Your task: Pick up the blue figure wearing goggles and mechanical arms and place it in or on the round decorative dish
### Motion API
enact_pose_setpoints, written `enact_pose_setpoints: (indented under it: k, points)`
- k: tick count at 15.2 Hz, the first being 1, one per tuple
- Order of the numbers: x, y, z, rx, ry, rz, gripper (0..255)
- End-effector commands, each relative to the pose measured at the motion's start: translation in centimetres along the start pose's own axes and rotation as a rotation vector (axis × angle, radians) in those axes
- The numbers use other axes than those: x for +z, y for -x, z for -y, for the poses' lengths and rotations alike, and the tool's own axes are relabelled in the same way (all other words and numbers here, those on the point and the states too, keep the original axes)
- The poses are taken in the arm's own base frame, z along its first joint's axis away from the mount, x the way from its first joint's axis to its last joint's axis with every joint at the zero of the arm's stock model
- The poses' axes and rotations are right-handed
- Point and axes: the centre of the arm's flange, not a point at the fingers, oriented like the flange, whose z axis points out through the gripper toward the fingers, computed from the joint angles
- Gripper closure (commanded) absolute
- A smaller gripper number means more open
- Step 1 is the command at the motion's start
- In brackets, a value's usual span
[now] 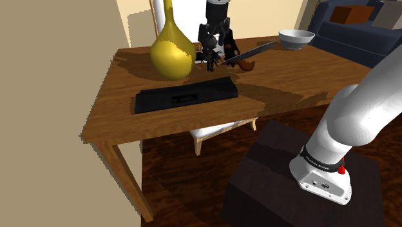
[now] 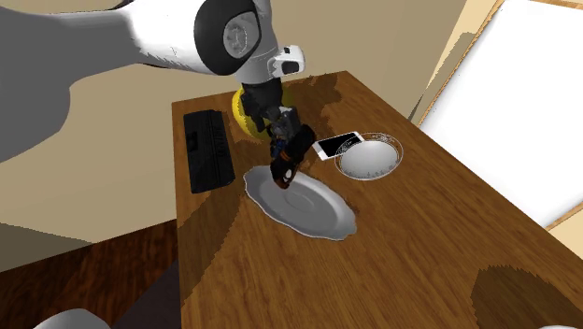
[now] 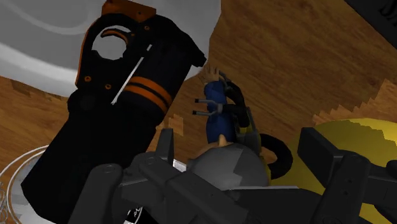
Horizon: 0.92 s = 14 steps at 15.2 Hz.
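Warm dim light; jagged-edged shadows across table (image 1: 290,77).

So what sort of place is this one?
Probably a living room in a house: a brown wooden table, a dark blue sofa beyond it, and a yellow gourd-shaped vase on the table.

I record the arm (image 1: 351,122) as smooth, rounded white shells. A dark band (image 1: 320,161) with small white lettering rings its lowest section, and a red knob (image 1: 340,169) sits just beside it. One joint carries a dark round cap (image 2: 234,35) with a grey centre. I note a small white box (image 2: 287,63) at the wrist. The gripper (image 2: 283,148) is all black and angular, showing round screw heads (image 3: 105,170).
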Motion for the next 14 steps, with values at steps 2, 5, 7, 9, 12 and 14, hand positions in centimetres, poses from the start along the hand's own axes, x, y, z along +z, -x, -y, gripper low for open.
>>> enact_pose_setpoints:
  k: [2, 5, 7, 9, 12, 14]
  points:
    - [1.8, 0.7, -0.8, 0.011, 0.017, 0.094, 0]
    - [1.8, 0.7, -0.8, 0.011, 0.017, 0.094, 0]
    - [2.0, -0.2, -0.5, 0.011, 0.017, 0.094, 255]
    - [2.0, 0.1, -0.7, 0.011, 0.017, 0.095, 255]
    - [1.4, 0.0, -1.4, 0.011, 0.016, 0.095, 255]
    - [1.2, 0.2, -1.4, 0.011, 0.016, 0.094, 255]
